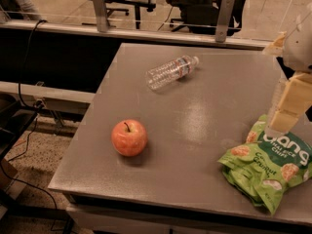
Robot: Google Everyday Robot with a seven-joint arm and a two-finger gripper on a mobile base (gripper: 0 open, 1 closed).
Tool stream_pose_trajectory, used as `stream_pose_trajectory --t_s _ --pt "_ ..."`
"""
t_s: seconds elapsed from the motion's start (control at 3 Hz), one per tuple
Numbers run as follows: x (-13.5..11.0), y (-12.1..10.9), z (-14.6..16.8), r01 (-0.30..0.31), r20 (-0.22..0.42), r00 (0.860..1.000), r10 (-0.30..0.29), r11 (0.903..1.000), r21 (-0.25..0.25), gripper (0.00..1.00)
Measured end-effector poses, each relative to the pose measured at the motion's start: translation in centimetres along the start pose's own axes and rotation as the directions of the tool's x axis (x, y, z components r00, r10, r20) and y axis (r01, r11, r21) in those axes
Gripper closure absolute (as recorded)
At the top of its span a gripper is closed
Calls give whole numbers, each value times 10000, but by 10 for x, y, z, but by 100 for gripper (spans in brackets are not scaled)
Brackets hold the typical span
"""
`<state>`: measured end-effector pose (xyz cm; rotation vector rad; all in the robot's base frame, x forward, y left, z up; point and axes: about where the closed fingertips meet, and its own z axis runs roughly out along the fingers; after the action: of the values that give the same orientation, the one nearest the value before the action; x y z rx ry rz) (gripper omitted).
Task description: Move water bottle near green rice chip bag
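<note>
The water bottle (171, 71) lies on its side at the far middle of the grey table (195, 130), its white cap pointing right. The green rice chip bag (267, 165) lies at the table's front right corner, with white lettering and chip pictures. My gripper (284, 115) hangs at the right edge of the view, just above the bag's upper edge and well to the right of the bottle. It holds nothing that I can see.
A red-yellow apple (129, 137) sits at the front left of the table. Beyond the table's far edge runs a railing (161, 26) with office chairs behind it. Cables and a dark stand are on the floor at left.
</note>
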<state>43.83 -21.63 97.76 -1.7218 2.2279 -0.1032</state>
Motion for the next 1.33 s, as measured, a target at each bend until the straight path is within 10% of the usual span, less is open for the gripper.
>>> stream_pose_trajectory --t_s 1.33 --pt "-48 -53 34 1654 1023 9816 -1613 9857 -329 0"
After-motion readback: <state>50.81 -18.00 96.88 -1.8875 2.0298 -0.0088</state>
